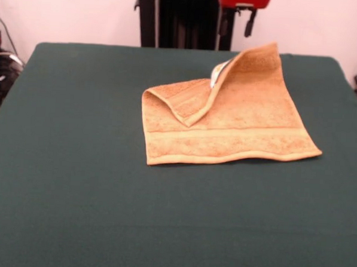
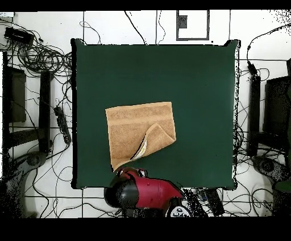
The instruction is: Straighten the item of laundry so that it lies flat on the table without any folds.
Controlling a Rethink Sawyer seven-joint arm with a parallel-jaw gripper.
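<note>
The towel [image 1: 227, 121] sits mid-table [image 1: 74, 182] with its far corner flopped forward over itself, white tag [image 1: 216, 75] showing. The gripper [image 1: 237, 22] hangs just behind it, fingers apart and empty. You'd want to pinch that folded corner's tip and drag it back toward the far edge, keeping low so it doesn't bunch.

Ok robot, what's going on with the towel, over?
Gripper up behind the towel, holding nothing, jaws open. Towel on the table, one corner folded over. Nothing in the way.
</note>
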